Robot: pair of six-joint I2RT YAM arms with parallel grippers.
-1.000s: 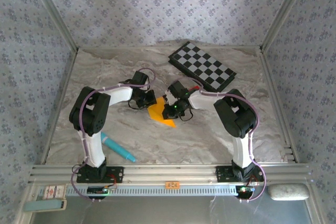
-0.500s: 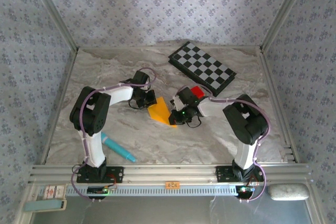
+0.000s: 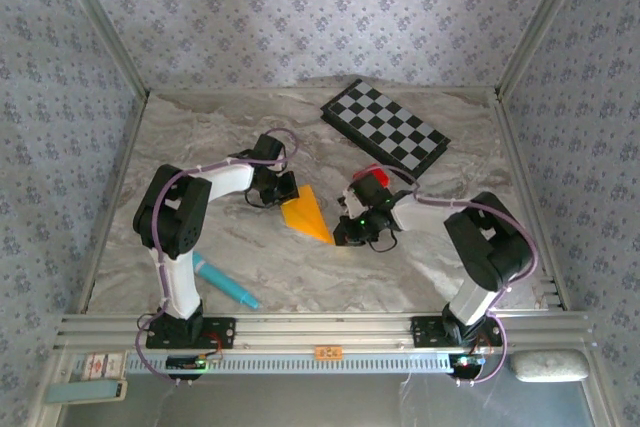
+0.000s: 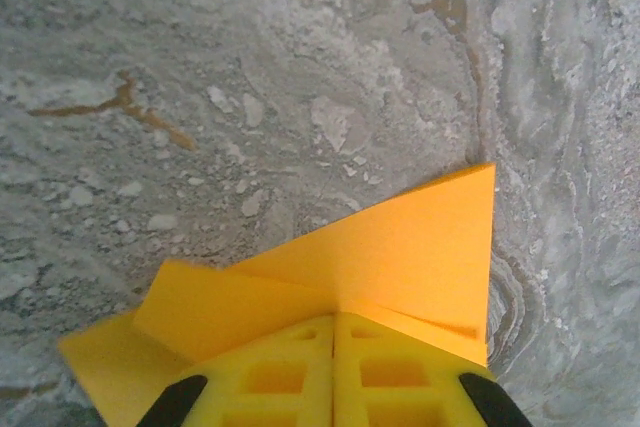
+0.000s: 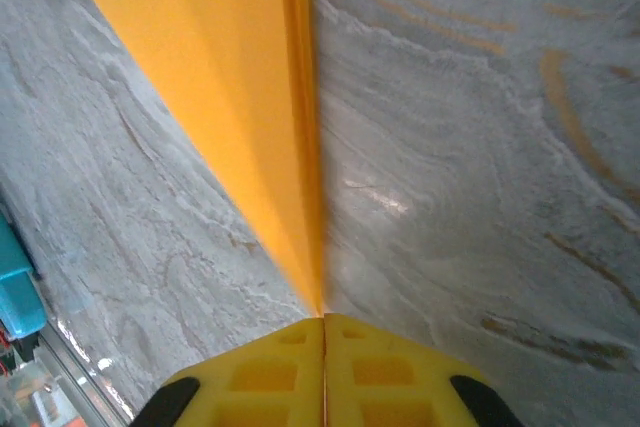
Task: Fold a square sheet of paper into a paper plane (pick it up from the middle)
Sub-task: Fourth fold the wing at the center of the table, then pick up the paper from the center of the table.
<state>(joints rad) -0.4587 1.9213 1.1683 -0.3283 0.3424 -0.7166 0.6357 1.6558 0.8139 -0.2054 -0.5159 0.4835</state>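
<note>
The paper plane (image 3: 306, 213) is the orange-yellow sheet folded into a narrow pointed triangle, lying mid-table between the two arms. My left gripper (image 3: 283, 197) is shut on its wide back end. In the left wrist view the yellow fingers (image 4: 290, 377) press together over the creased paper (image 4: 420, 247), which fans out ahead of the left gripper (image 4: 335, 319). My right gripper (image 3: 343, 235) is shut on the pointed tip. In the right wrist view the folded edge of the paper (image 5: 240, 77) runs straight out from the closed right gripper (image 5: 323, 319).
A black-and-white checkerboard (image 3: 385, 127) lies at the back right. A small red block (image 3: 375, 175) sits just behind the right wrist. A teal pen (image 3: 225, 281) lies near the left arm's base, and its teal end (image 5: 18, 292) shows in the right wrist view. Patterned walls enclose the table.
The right gripper has slid right and toward the near edge along the paper to its tip. The paper now lies stretched out as a flat pointed triangle. The left gripper has stayed put.
</note>
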